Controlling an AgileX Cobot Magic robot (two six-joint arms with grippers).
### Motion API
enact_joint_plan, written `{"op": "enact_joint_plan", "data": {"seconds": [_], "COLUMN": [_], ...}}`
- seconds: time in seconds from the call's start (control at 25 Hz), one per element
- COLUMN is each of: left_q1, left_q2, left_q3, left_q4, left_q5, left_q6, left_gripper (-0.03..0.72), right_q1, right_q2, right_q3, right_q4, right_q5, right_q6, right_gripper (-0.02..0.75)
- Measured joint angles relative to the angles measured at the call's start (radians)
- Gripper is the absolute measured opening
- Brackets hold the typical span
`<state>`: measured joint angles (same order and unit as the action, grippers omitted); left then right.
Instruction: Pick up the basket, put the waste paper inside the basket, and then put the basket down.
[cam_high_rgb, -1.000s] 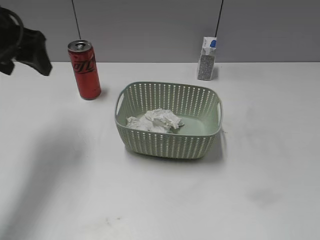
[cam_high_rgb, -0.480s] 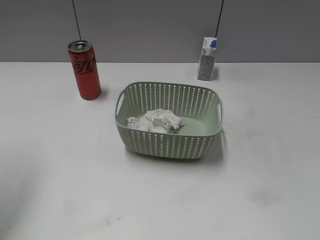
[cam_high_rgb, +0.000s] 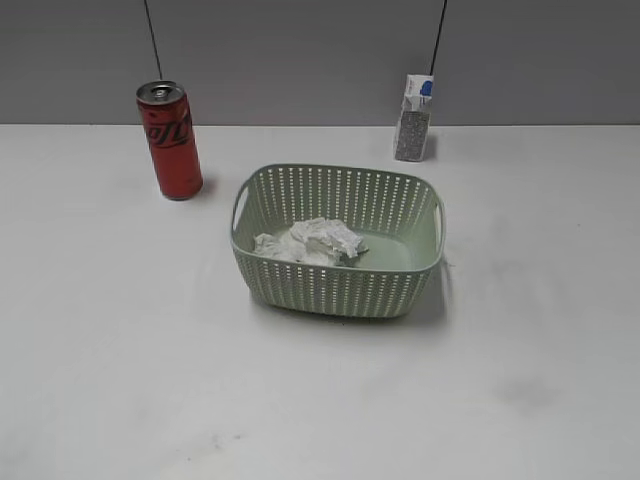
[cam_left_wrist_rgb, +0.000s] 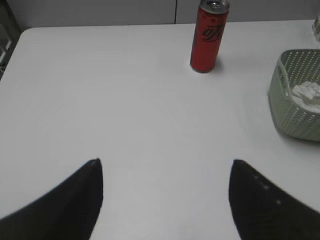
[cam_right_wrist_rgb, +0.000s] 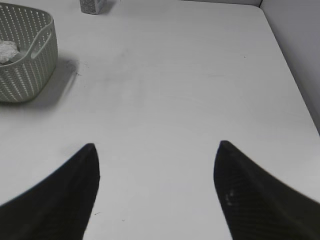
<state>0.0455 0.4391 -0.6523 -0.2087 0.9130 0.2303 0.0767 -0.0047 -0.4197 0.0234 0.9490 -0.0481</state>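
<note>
The sage-green perforated plastic basket (cam_high_rgb: 338, 240) sits mid-bench, crumpled white waste paper (cam_high_rgb: 310, 241) inside it. A glossy red can (cam_high_rgb: 169, 140) stands at its 10 o'clock, a small carton (cam_high_rgb: 414, 117) at 1 o'clock. The matte white bench (cam_high_rgb: 320, 400) meets a grey wall. The left tool (cam_left_wrist_rgb: 165, 165) and right tool (cam_right_wrist_rgb: 156, 147) hang spread wide, gripping nothing.
</note>
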Motion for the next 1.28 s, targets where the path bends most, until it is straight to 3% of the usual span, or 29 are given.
{"op": "enact_joint_plan", "data": {"seconds": [0.2, 0.36, 0.6, 1.28], "left_q1": [0.0, 0.0, 0.0, -0.024], "left_q2": [-0.288, -0.429, -0.444, -0.444], "left_q3": [0.088, 0.113, 0.141, 0.152], "left_q4": [-0.003, 0.056, 0.13, 0.136], "left_q5": [0.095, 0.185, 0.133, 0.121], "left_q6": [-0.002, -0.112, -0.173, -0.174], "left_gripper": [0.59, 0.59, 0.585, 0.558], "right_q1": [0.0, 0.0, 0.0, 0.0], "right_q2": [0.0, 0.0, 0.0, 0.0], "right_q3": [0.0, 0.0, 0.0, 0.002], "right_q4": [0.0, 0.0, 0.0, -0.001], "right_q5": [0.0, 0.0, 0.0, 0.0], "right_q6": [0.001, 0.001, 0.001, 0.001], "right_gripper": [0.541, 0.541, 0.541, 0.54]}}
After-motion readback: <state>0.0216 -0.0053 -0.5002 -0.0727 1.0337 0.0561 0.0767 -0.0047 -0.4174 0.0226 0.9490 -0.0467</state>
